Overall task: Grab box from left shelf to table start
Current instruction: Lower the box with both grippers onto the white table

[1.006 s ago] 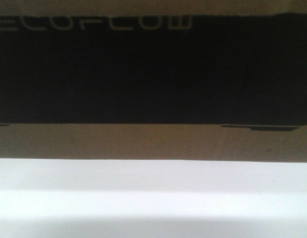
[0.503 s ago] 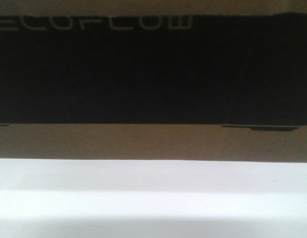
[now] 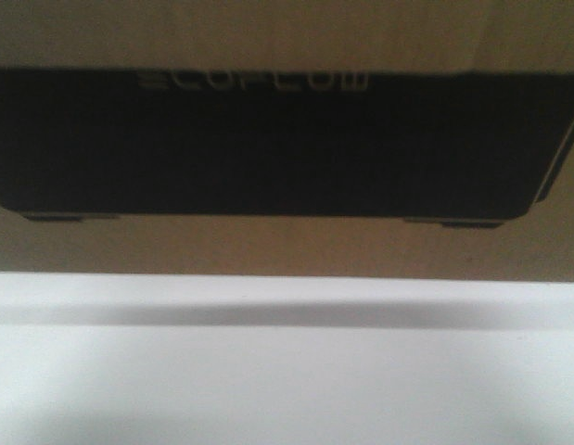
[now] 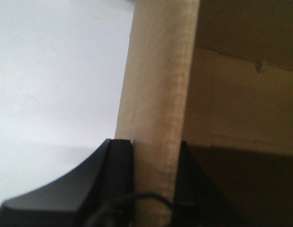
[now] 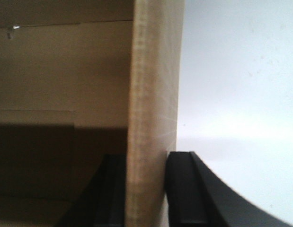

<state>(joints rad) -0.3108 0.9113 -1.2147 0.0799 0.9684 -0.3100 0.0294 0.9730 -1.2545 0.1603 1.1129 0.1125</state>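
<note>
The box (image 3: 287, 250), brown corrugated cardboard with a black printed panel and pale lettering, fills the front view and sits low over the white surface (image 3: 287, 371), a dark shadow band lying just beneath its lower edge; whether it rests on the surface or hangs just above it cannot be told from here. Each wrist view shows an upright cardboard wall seen edge-on. The left gripper (image 4: 155, 189) has its dark fingers (image 4: 120, 179) pressed flat on either side of that wall, closed tight on the cardboard with no gap showing, and the right gripper (image 5: 146, 189) does the same on its side, its fingers (image 5: 179, 189) clamped against the outer and inner faces. White surface shows beyond the outer face in both wrist views. Judging by its size, the box is likely bulky and may carry some weight; corrugated board is stiff along the wall but can buckle or tear where a thin edge takes the whole load, and its face gives fair friction. A pinch on opposite walls, kept level and even, seems the sound hold; tilting could let the wall slip or crease.
</note>
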